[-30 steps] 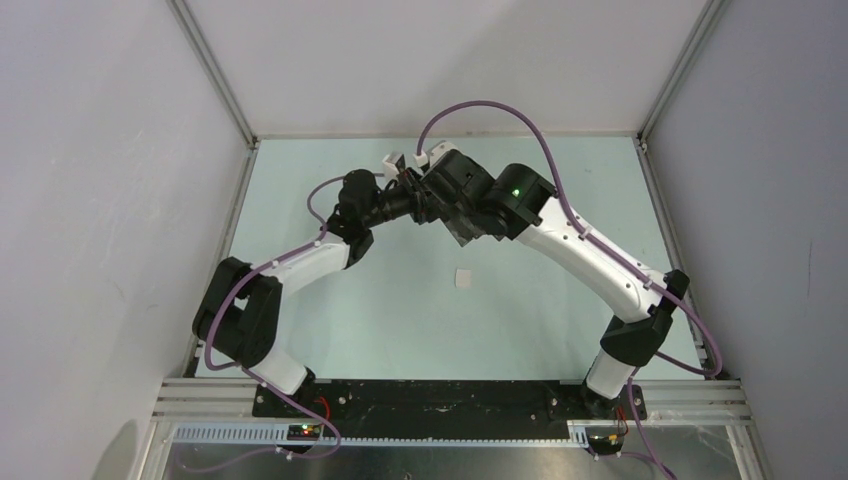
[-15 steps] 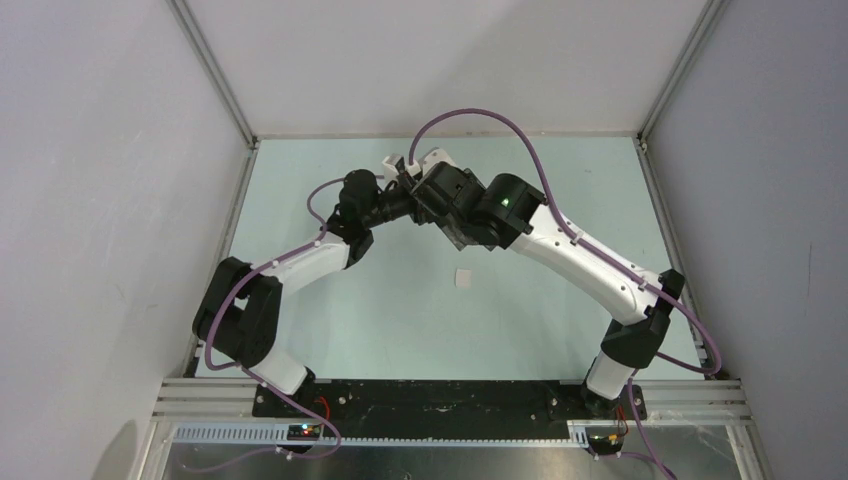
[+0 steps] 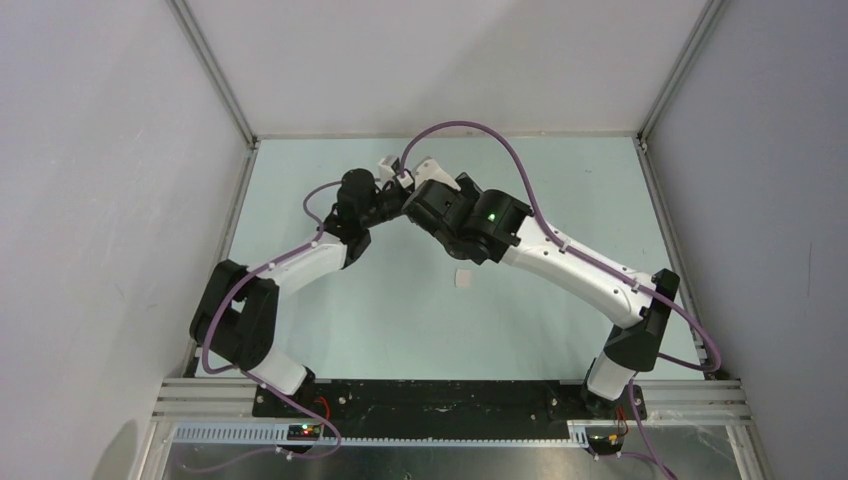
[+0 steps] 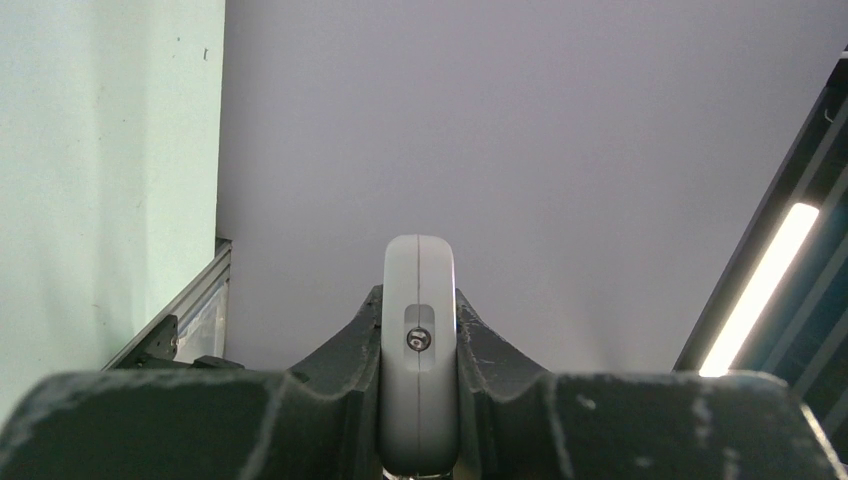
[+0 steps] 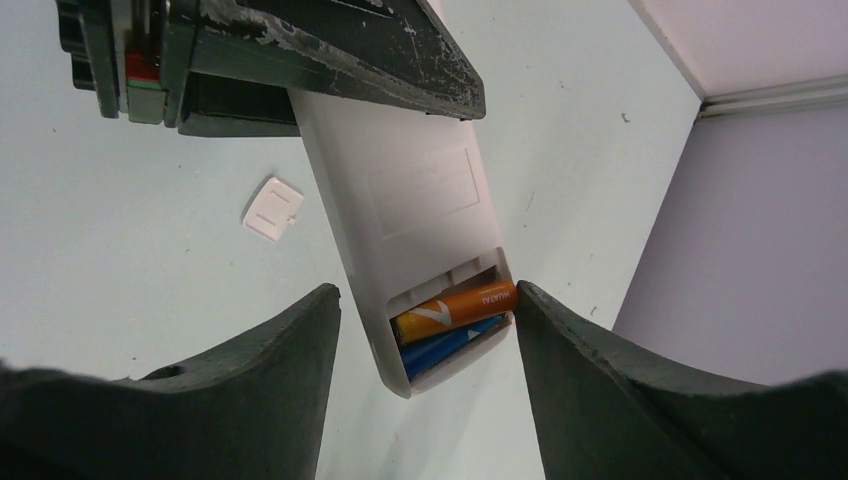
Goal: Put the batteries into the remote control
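Note:
The white remote control is held back side up off the table, with my left gripper shut on its upper part. Seen end-on in the left wrist view, the remote control is pinched between the left gripper fingers. Its battery bay is uncovered. The orange battery lies slanted on top, and the blue battery sits under it. My right gripper is open and straddles the bay end. Its right finger touches the orange battery's tip.
A small white battery cover lies loose on the pale green table, also seen as the cover left of the remote. Both arms meet near the back wall. Grey side walls enclose the table.
My right wrist has turned a little, with the gripper staying almost in place. Its jaws have spread wider. The left arm has stayed almost still, holding the remote.

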